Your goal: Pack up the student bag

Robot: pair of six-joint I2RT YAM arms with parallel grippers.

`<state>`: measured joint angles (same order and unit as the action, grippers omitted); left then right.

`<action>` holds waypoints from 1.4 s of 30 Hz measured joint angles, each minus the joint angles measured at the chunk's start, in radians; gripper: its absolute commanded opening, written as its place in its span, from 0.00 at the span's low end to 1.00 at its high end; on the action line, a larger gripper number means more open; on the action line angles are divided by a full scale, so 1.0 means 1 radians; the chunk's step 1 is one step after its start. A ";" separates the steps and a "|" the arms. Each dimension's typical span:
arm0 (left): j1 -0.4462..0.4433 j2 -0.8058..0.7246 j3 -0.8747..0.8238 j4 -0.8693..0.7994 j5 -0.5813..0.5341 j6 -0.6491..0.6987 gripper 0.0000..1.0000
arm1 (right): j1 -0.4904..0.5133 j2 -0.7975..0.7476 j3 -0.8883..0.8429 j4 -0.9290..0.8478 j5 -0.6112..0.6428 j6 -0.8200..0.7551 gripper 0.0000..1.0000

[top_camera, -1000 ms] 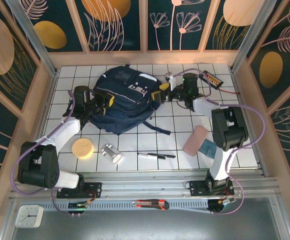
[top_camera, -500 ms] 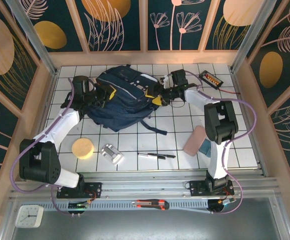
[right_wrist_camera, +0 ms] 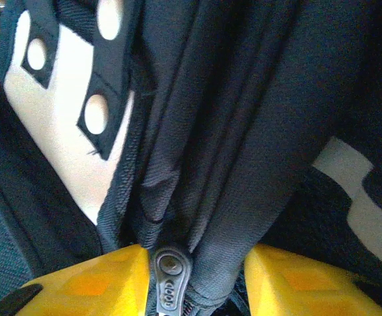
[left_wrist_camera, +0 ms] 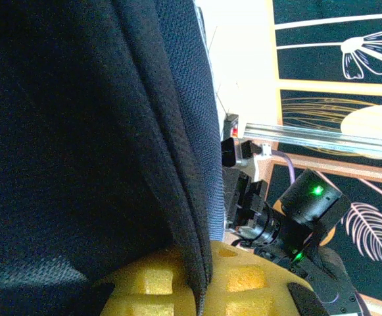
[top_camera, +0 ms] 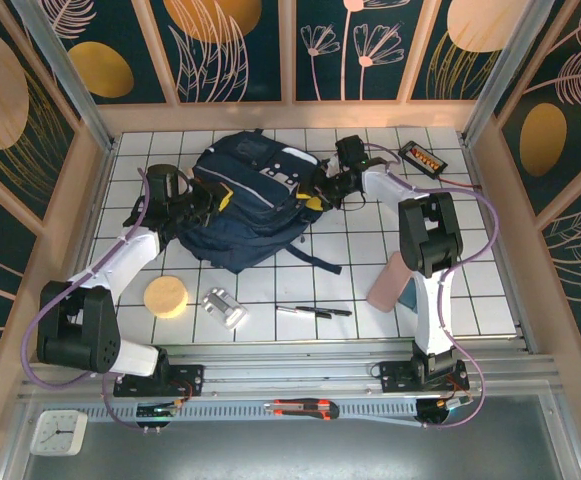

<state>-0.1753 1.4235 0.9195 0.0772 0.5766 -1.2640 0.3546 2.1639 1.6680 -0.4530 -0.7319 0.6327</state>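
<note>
The student bag (top_camera: 245,195), a big dark navy backpack with a grey-white patch, lies at the back middle of the tiled table. My left gripper (top_camera: 213,203) is at its left side. In the left wrist view the yellow fingers (left_wrist_camera: 144,283) are shut on a fold of the bag's fabric (left_wrist_camera: 79,131). My right gripper (top_camera: 320,193) is at the bag's right edge. In the right wrist view its yellow fingers (right_wrist_camera: 92,283) press from both sides on a bunch of bag fabric (right_wrist_camera: 243,99) with a dark zipper pull (right_wrist_camera: 169,276) in it.
A pink case (top_camera: 391,281) on a teal thing (top_camera: 416,295) lies front right. A round yellow sponge (top_camera: 166,296), a silver object (top_camera: 223,307) and pens (top_camera: 313,311) lie along the front. An orange-black device (top_camera: 426,157) sits back right. Wooden walls close in three sides.
My right gripper has moved left onto the bag's right edge, and its jaws have narrowed around the fabric. The left gripper keeps its hold and has shifted slightly.
</note>
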 measured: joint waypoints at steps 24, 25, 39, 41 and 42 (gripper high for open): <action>0.000 -0.022 -0.085 0.092 0.026 -0.001 0.00 | 0.023 0.028 0.079 -0.117 0.080 0.032 0.00; 0.000 -0.023 -0.087 0.092 0.026 -0.001 0.00 | 0.023 0.023 0.064 -0.107 0.080 0.035 0.00; -0.002 -0.076 -0.150 0.103 -0.035 -0.114 0.00 | 0.066 -0.216 -0.252 0.141 0.196 0.027 0.00; -0.002 -0.089 -0.160 0.102 -0.059 -0.137 0.00 | 0.074 -0.241 -0.279 0.167 0.210 0.027 0.00; -0.002 -0.097 -0.163 0.101 -0.071 -0.147 0.00 | 0.076 -0.247 -0.285 0.177 0.212 0.028 0.02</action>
<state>-0.1768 1.3262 0.7563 0.1783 0.5060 -1.4113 0.4301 1.9171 1.3827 -0.2764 -0.5198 0.6605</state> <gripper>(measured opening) 0.062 0.053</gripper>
